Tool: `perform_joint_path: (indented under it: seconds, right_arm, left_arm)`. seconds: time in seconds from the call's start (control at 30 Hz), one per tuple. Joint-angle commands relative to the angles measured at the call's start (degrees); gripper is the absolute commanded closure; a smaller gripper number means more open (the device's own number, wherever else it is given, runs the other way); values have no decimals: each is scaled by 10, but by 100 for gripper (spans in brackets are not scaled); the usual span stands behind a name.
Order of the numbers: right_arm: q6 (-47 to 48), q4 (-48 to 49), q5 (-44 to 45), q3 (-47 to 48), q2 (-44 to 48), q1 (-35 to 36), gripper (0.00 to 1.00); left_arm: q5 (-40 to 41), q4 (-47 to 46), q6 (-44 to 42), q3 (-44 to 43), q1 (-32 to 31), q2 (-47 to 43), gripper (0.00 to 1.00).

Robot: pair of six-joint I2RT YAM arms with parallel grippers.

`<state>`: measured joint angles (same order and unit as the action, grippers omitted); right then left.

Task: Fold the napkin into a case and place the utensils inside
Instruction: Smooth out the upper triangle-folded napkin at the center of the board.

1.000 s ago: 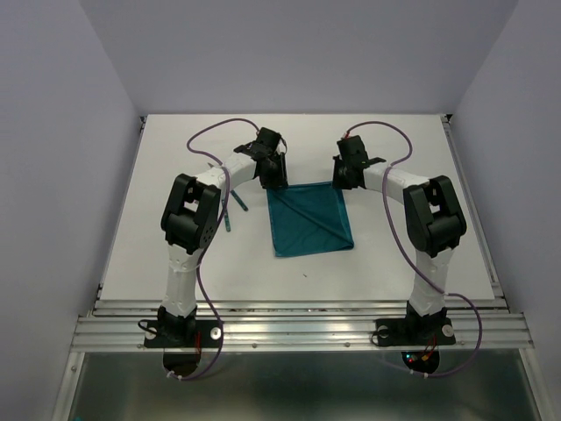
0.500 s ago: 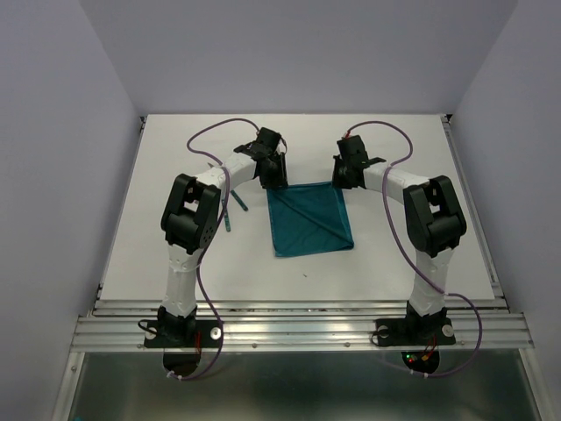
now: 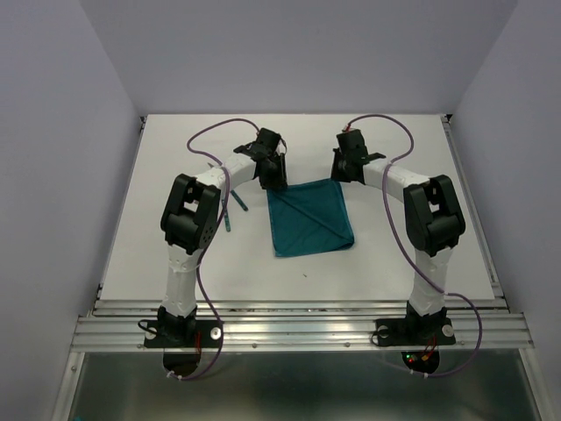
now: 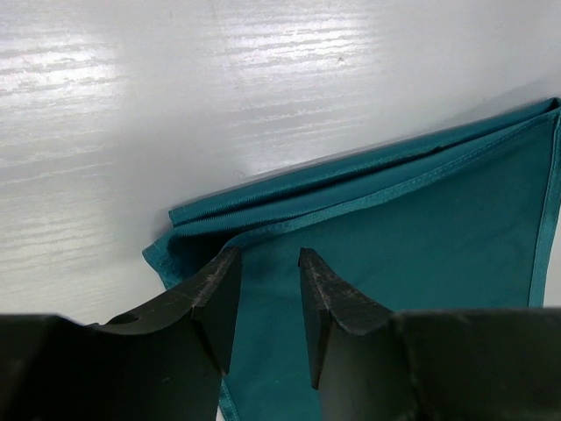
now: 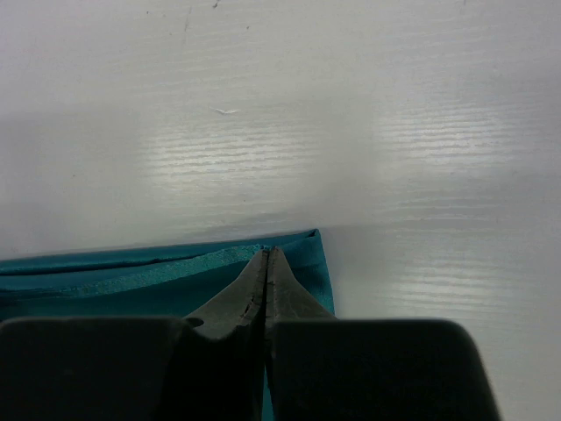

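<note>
- I am at the folding step. The napkin (image 3: 308, 219) lies near the middle of the table (image 3: 307, 140), already doubled over, with layered hems along its far edge, but it is not yet a narrow case.
- My right end effector (image 5: 266, 254) is pinched fully together at the napkin's far right corner. The fingers meet right on the hem, so I judge that I hold that corner, though the wrist view does not clearly show cloth between them.
- My left end effector (image 4: 268, 259) sits low over the far left corner with its jaws about half apart. Cloth shows in the gap, and nothing is clamped.
- The utensils (image 3: 230, 215) lie just left of the napkin, partly hidden by my left arm and not yet touched.
- Next, my left jaws should close on their corner. Both corners can then rise together and carry toward me, level and in step, so the fold lands straight.
- The utensils come after that.
</note>
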<state>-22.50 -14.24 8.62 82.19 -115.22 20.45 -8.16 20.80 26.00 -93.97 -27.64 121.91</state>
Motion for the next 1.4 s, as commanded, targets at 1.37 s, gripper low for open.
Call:
perform_joint_path:
  seconds: [1.37]
  right_arm:
    - [-25,14,23,-75,109,1,71]
  left_arm:
    - [36,9,-21,-25,1,-23,57]
